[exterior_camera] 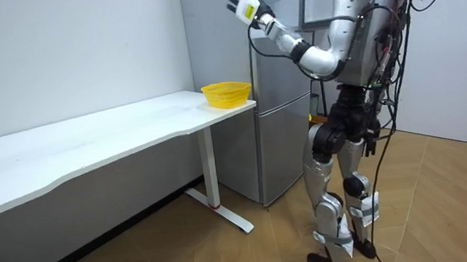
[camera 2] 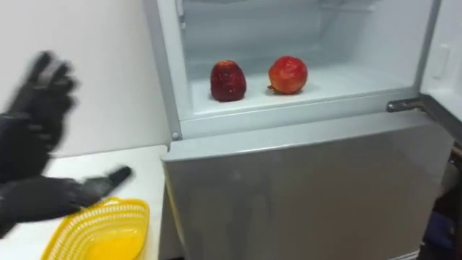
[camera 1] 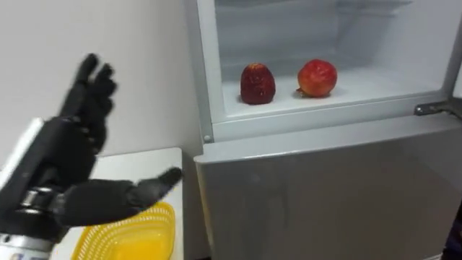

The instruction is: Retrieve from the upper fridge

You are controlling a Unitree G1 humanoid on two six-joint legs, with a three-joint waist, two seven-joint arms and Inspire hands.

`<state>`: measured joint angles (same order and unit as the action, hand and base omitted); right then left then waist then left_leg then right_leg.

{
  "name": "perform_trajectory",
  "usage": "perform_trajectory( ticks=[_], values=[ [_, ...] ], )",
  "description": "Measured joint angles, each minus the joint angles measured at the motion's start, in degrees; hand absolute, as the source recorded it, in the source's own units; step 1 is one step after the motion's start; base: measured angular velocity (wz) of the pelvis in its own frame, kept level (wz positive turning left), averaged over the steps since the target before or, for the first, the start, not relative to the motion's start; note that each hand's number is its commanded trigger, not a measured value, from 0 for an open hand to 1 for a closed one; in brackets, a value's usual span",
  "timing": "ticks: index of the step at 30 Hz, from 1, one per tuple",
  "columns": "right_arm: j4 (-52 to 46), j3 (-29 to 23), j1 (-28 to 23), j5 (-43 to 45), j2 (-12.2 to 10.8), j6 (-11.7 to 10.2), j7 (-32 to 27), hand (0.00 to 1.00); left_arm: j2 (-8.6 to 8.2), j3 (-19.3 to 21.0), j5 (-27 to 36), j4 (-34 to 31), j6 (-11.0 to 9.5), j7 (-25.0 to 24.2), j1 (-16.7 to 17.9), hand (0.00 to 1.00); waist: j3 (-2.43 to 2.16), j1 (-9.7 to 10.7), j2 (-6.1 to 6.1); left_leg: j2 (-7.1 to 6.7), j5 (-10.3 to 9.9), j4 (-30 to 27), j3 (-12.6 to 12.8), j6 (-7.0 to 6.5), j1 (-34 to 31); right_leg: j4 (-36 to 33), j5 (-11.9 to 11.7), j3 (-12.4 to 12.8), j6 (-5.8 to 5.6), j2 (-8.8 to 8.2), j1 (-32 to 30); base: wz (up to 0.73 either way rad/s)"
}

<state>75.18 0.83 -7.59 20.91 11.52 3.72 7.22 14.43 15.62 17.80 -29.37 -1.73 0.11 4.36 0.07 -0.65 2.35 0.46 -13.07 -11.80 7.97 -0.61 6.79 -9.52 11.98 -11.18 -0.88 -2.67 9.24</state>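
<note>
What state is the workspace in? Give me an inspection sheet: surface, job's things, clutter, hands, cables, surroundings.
Surface: white table beside the fridge, with a yellow mesh plastic basket at its fridge end.
Job's things: dark red fruit and brighter red round fruit, apart, on the white shelf of the silver fridge; upper compartment open, lower door closed.
Clutter: nothing seen.
Hands: black left hand raised to the left of the fridge, fingers spread, holding nothing.
Cables: black cables hanging from my back down to the floor.
Surroundings: white wall, wooden floor.
</note>
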Motion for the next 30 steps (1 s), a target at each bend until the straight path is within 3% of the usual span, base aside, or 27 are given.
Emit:
perform_trajectory(
  ticks=[5,9,12,18,20,23,27,30],
  values=[
    [-0.39,-1.36,-2.47,0.61,-0.36,0.03,-0.27,0.0,-0.51,7.49,-1.64,2.78,-1.3,8.57,5.81,0.0,0.1,-3.0,0.02,-0.15,0.06,0.08,-0.19,-0.01,0.07,-0.17,0.24,-0.13,-0.06,-0.14,-0.01,0.02],
    [-1.89,-1.56,-3.27,0.6,-0.4,0.84,-0.27,0.0,-0.64,10.39,-0.44,8.2,-1.07,15.78,8.6,0.0,0.19,-3.23,-0.01,-0.19,0.05,0.18,-0.52,0.0,-0.14,-0.06,0.3,-0.33,-0.04,-0.12,-0.06,0.04],
    [-4.05,-1.62,-3.76,0.83,-0.42,2.7,0.0,0.0,-1.63,11.65,3.5,14.05,-1.1,20.24,9.31,0.0,0.2,-3.96,0.09,-0.24,0.04,0.32,-0.48,-0.02,-0.11,-0.17,0.38,-0.18,-0.08,-0.15,-0.22,0.0],
    [-6.09,-1.68,-4.85,1.93,-0.57,4.03,0.47,0.0,-4.5,10.89,5.14,32.99,-0.55,24.4,11.05,0.0,0.03,-3.97,-0.35,-0.28,0.02,0.78,-0.55,0.01,0.0,-0.2,0.58,-0.36,-0.1,-0.18,-0.27,0.0],
    [-6.68,-2.17,-4.93,1.97,-0.82,5.15,1.14,0.0,-4.73,9.62,6.44,42.36,0.13,24.76,11.06,0.0,-0.12,-3.97,-0.57,-0.28,0.03,0.84,-0.57,0.01,0.05,-0.17,0.59,-0.32,-0.11,-0.17,-0.27,0.0],
    [-6.67,-2.71,-4.94,2.19,-1.03,5.23,2.3,0.0,-5.08,7.17,7.45,53.52,1.2,24.07,11.16,0.0,-0.34,-3.97,-1.38,-0.3,0.02,0.84,-0.63,0.01,0.26,-0.28,0.59,-0.12,-0.12,-0.2,-0.07,0.0],
    [-6.78,-2.93,-4.24,2.1,-1.4,5.89,2.24,0.0,-5.05,2.81,9.24,66.63,2.13,21.63,10.98,0.0,-0.05,-3.41,-2.53,-0.24,-0.11,0.47,-0.63,-0.01,-0.08,-0.34,0.58,-0.11,-0.12,-0.19,-0.06,0.0],
    [-6.64,-2.71,-3.63,1.14,-1.39,6.1,2.16,0.0,-5.26,-0.2,11.85,74.7,3.48,19.44,10.89,0.0,-0.01,-2.92,-2.52,-0.19,-0.63,0.25,-0.73,-0.08,-0.09,-0.39,0.55,-0.07,-0.14,-0.14,0.18,0.0]
  ],
)
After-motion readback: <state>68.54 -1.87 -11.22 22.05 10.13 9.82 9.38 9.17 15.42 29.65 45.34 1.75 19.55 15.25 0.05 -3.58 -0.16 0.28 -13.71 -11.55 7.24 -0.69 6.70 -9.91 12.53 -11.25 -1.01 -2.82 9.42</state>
